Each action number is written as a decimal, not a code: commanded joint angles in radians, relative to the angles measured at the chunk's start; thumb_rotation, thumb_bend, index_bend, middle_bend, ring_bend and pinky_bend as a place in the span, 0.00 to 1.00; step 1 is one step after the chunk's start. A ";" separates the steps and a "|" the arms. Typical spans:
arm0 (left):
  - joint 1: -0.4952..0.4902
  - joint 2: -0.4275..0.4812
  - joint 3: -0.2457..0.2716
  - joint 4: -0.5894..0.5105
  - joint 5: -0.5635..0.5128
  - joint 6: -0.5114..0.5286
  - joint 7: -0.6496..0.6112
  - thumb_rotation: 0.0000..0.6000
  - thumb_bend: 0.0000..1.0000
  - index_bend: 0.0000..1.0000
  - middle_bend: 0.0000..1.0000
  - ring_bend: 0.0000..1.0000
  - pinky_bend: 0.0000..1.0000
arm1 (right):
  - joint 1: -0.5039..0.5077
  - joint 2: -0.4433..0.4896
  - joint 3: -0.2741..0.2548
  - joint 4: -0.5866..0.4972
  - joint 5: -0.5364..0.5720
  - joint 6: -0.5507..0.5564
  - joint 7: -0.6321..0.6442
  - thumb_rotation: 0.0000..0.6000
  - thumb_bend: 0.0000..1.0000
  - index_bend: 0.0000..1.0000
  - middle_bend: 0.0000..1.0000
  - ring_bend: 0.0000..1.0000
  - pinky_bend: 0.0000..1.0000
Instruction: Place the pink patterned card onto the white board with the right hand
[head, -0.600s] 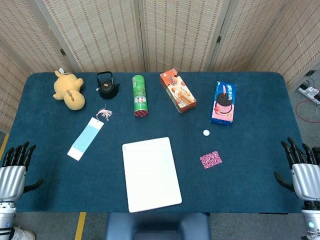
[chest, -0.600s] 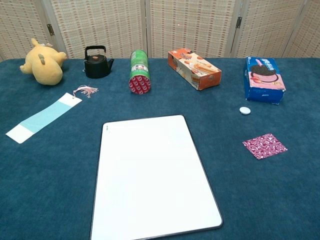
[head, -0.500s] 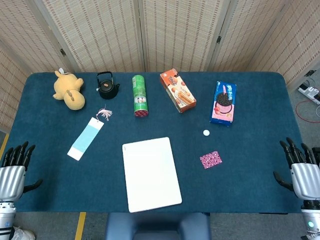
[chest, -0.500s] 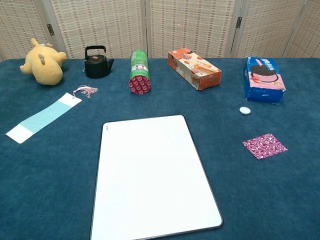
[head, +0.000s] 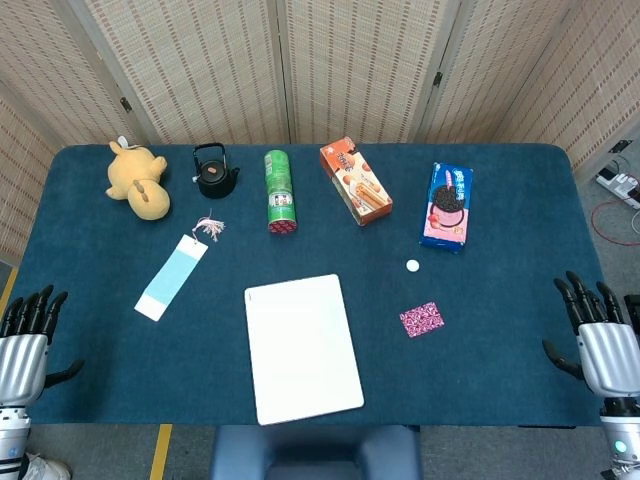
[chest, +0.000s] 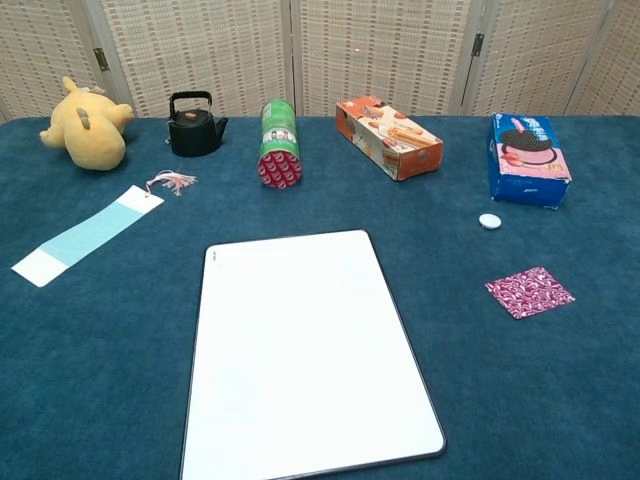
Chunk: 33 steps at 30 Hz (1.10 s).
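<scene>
At the table's right edge, the right hand (head: 603, 338) hovers with fingers spread, holding nothing. The pink patterned card (head: 421, 319) lies flat on the blue cloth well to that hand's left — between it and the white board (head: 302, 347), apart from both. The left hand (head: 24, 348) is spread too.

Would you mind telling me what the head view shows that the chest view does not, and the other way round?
Only the head view shows the left hand and right hand, both open at the table's near corners, holding nothing. The chest view shows nothing the head view lacks, only a lower, closer angle. Both show the pink patterned card lying on the cloth to the right of the white board, apart from it, and the row of items behind.
</scene>
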<state>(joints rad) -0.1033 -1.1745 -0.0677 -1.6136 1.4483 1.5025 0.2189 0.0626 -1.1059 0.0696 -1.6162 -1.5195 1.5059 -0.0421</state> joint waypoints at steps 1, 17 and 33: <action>0.001 0.000 -0.001 -0.001 0.002 0.003 -0.003 1.00 0.12 0.09 0.04 0.02 0.00 | 0.008 0.004 0.000 -0.006 -0.009 -0.006 -0.005 1.00 0.31 0.00 0.07 0.14 0.01; 0.005 0.007 0.003 -0.005 0.015 0.012 -0.009 1.00 0.12 0.10 0.04 0.05 0.00 | 0.176 -0.052 0.004 -0.018 -0.033 -0.246 -0.088 1.00 0.31 0.15 0.08 0.11 0.01; 0.024 0.015 0.012 0.002 0.010 0.019 -0.029 1.00 0.12 0.11 0.04 0.06 0.00 | 0.377 -0.202 0.032 0.053 0.099 -0.536 -0.203 1.00 0.31 0.25 0.06 0.09 0.01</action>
<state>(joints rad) -0.0794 -1.1591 -0.0556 -1.6120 1.4579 1.5218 0.1902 0.4260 -1.2930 0.1025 -1.5775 -1.4336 0.9894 -0.2340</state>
